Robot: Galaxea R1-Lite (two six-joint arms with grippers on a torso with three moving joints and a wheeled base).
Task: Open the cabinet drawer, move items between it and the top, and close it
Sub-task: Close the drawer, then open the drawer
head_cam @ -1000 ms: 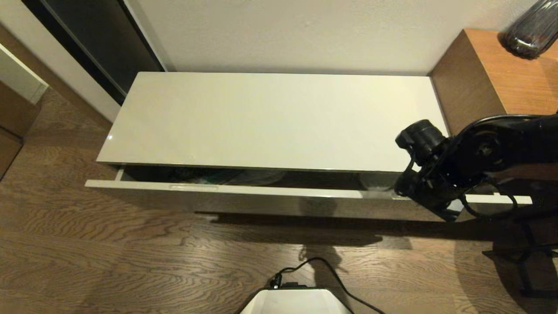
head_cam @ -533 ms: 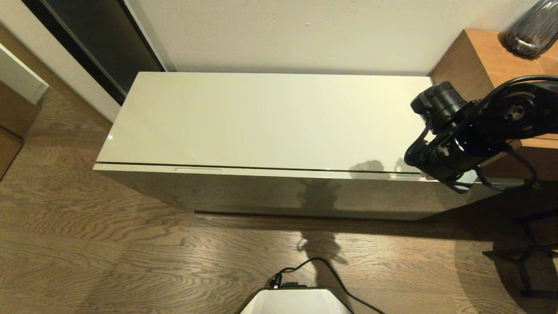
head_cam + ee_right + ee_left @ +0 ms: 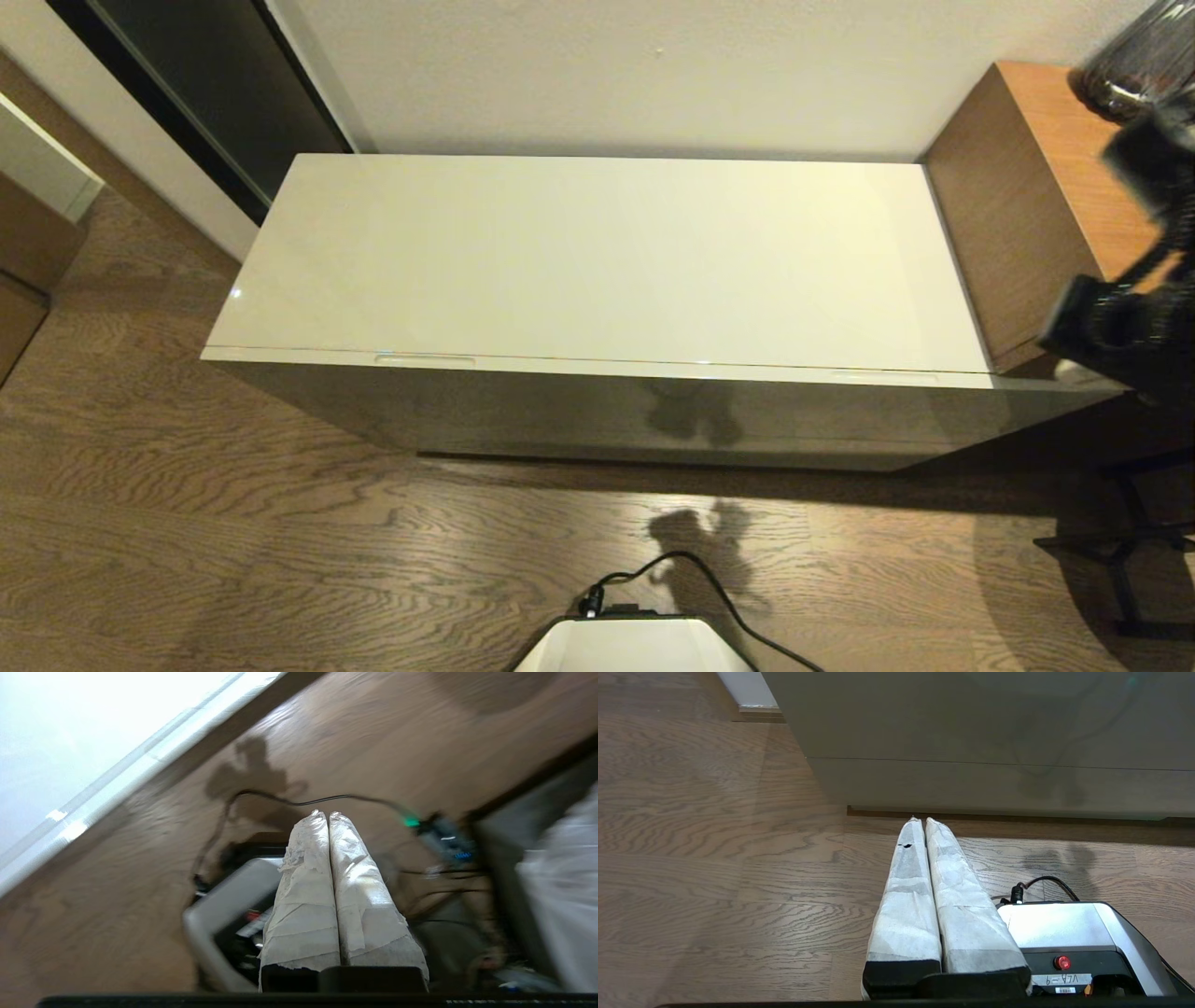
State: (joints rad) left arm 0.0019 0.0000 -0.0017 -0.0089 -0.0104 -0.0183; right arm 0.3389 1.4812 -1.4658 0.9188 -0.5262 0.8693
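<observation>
Drawer [image 3: 597, 369] now pushed flush shut, was ajar a second ago; top [image 3: 597, 252] bare. Right gripper [image 3: 327, 814] clenched, empty, pulled away right. Left gripper [image 3: 920, 820] clenched, parked low. Task looks finished.

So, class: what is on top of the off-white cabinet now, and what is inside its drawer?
The cabinet top shows nothing on it, only glossy surface. The drawer is shut flush, so its contents are hidden.

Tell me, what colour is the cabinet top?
Glossy off-white; the top shows best in the head view.
</observation>
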